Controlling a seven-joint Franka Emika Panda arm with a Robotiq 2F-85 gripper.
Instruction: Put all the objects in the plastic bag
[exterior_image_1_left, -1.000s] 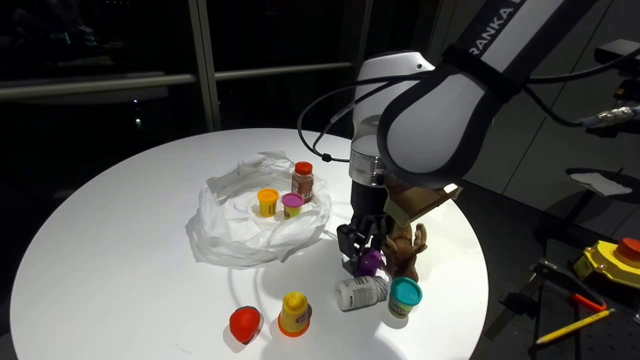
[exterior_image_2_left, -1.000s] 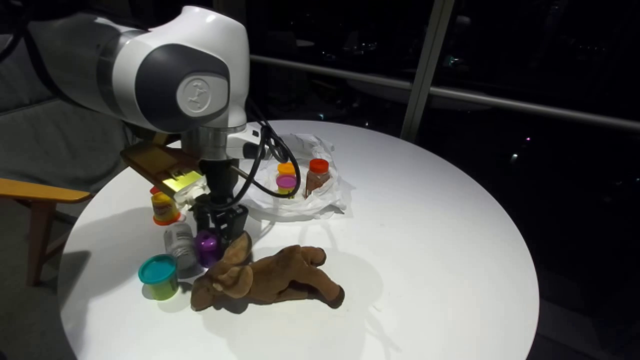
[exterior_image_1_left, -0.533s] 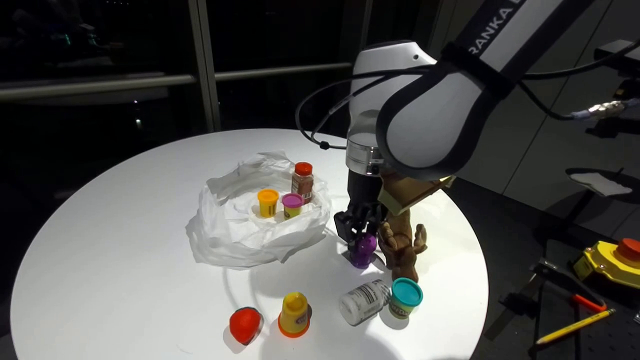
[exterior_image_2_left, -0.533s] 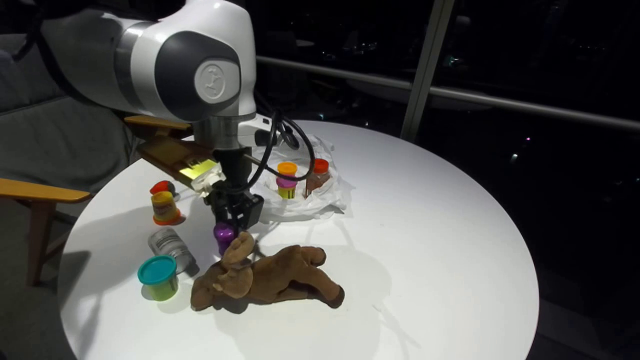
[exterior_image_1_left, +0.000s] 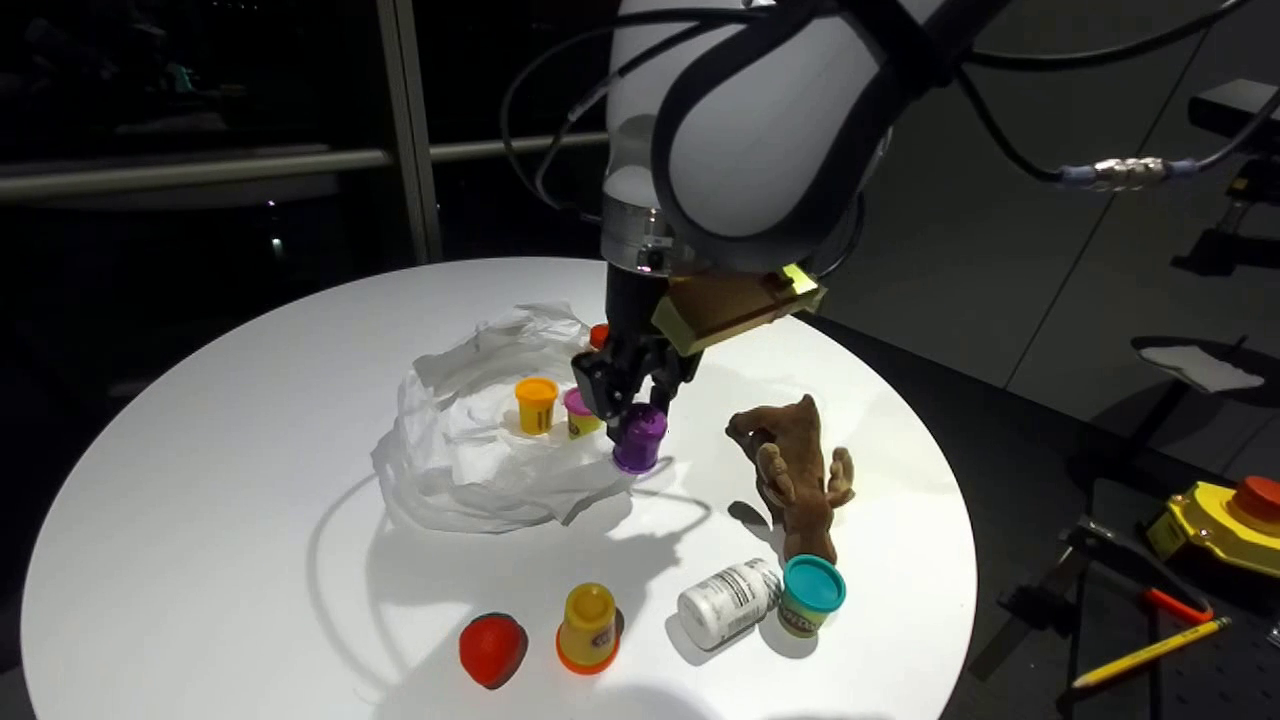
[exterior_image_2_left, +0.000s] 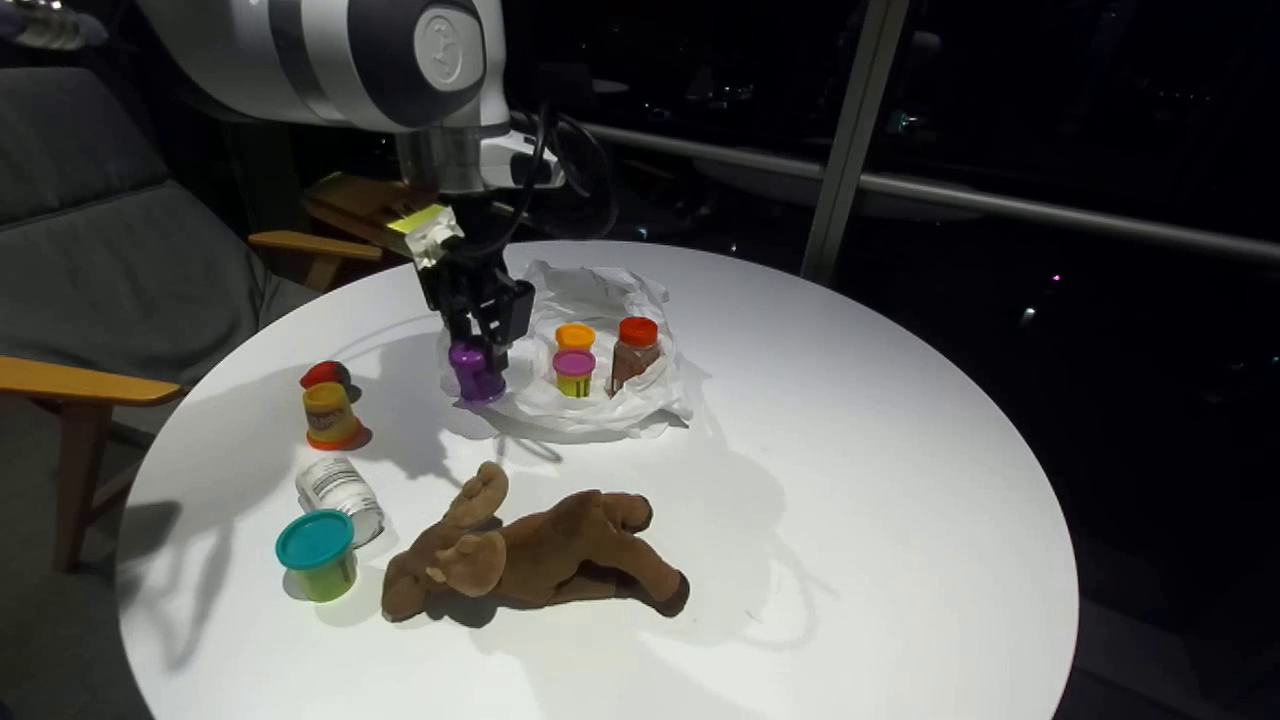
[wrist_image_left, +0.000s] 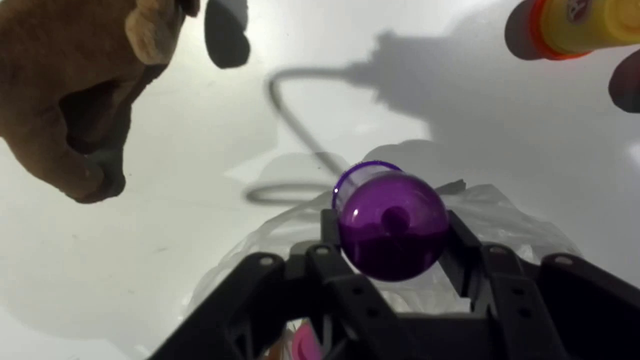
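Tabletop, purple toy, clasped in end effector

On white table: plastic bag, brown plush, teal-lidded tub, bottle on side, upturned yellow tub, red toy.

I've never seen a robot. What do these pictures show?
It's a robot arm. Two pictures come from cameras standing outside it; the third comes from a camera on its wrist, looking past the gripper, a two-fingered hand. That gripper is closed around a purple toy. On the white table lies an open plastic bag, holding an orange-lidded tub, a pink-lidded tub and a red-capped jar. Outside the bag are a brown plush moose, a white bottle on its side, a teal-lidded tub, a yellow tub and a red toy.
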